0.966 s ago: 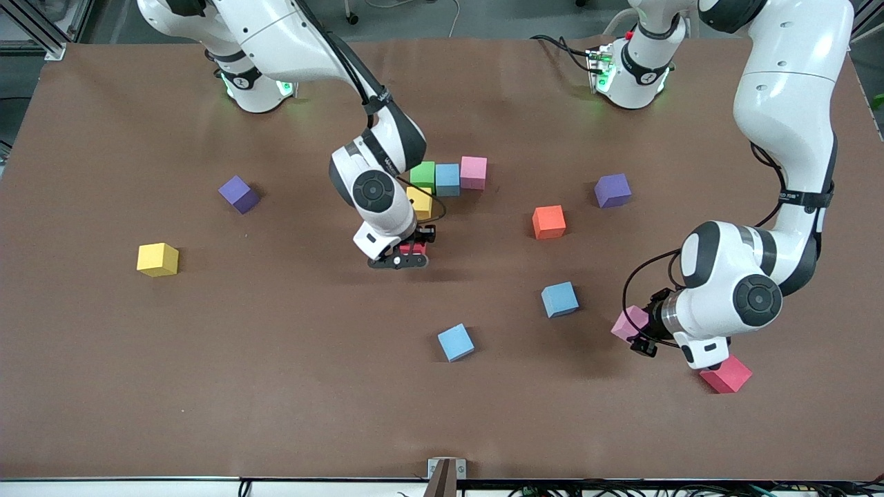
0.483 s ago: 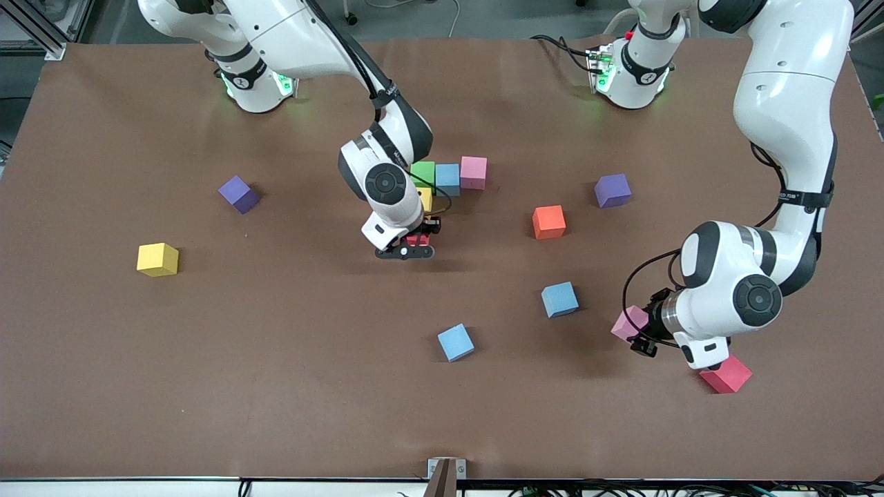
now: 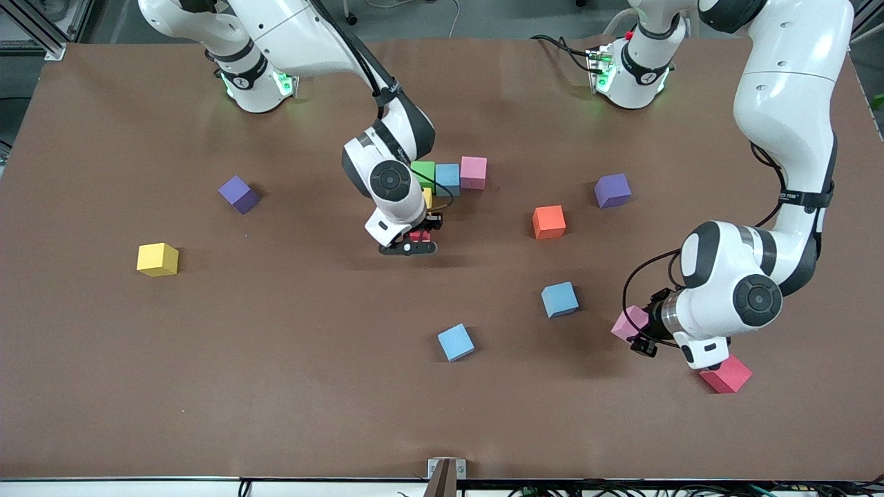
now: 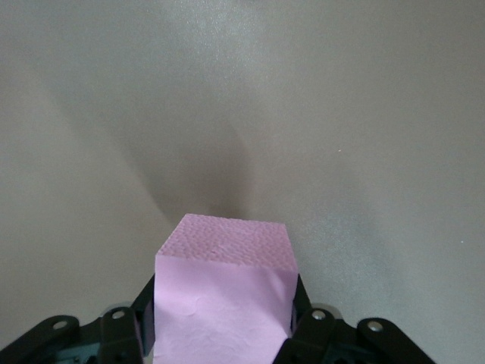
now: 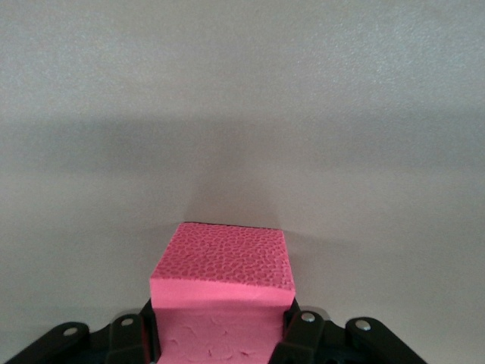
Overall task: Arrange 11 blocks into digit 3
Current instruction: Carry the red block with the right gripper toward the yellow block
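A green block [image 3: 423,171], a blue block [image 3: 447,178] and a pink block [image 3: 474,172] touch in a row mid-table. A yellow block [image 3: 427,199] beside the green one is mostly hidden by the right arm. My right gripper [image 3: 412,243] hangs low over the table beside that yellow block, shut on a red block [image 3: 417,237]; in the right wrist view the red block [image 5: 223,262] fills the right gripper [image 5: 221,330]. My left gripper [image 3: 639,333], toward the left arm's end, is shut on another pink block [image 3: 628,322], which shows as the pink block [image 4: 223,258] in the left gripper [image 4: 225,334].
Loose blocks lie around: a purple block [image 3: 238,193], a yellow block [image 3: 157,259], an orange block [image 3: 548,221], a second purple block [image 3: 612,190], two blue blocks [image 3: 559,299] [image 3: 456,342], and a red block [image 3: 725,375] under the left wrist.
My right gripper has carried the red block toward the yellow block and the row. The left arm has not moved.
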{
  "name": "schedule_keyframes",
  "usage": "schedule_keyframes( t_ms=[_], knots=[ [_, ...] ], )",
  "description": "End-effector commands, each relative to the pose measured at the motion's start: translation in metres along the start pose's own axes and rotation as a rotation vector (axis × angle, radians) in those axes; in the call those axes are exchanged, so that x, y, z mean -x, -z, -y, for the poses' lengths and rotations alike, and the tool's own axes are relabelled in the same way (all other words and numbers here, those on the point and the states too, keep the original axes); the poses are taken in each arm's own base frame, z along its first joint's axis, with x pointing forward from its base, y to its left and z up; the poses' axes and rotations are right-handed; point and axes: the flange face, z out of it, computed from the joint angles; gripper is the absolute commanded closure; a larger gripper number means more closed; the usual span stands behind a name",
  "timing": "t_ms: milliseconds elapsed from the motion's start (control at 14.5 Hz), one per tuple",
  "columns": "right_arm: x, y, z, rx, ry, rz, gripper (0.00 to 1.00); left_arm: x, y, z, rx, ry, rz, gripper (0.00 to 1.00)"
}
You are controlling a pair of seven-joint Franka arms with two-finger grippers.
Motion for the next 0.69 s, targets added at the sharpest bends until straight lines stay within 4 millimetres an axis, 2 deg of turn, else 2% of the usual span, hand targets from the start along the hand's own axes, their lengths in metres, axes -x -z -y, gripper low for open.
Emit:
schedule_keyframes(
  t_ms=[0,621],
  knots=[
    [0.0054,0.0033,-0.0009,-0.005,-0.017,0.006,0.67,0.0016,0.0030,-0.0013,0.011,0.000,0.010,0.69],
    [0.0072,0.0022,-0.0029,0.009,-0.032,0.025,0.66,0.0016,0.0030,-0.0013,0.011,0.000,0.010,0.69]
  ],
)
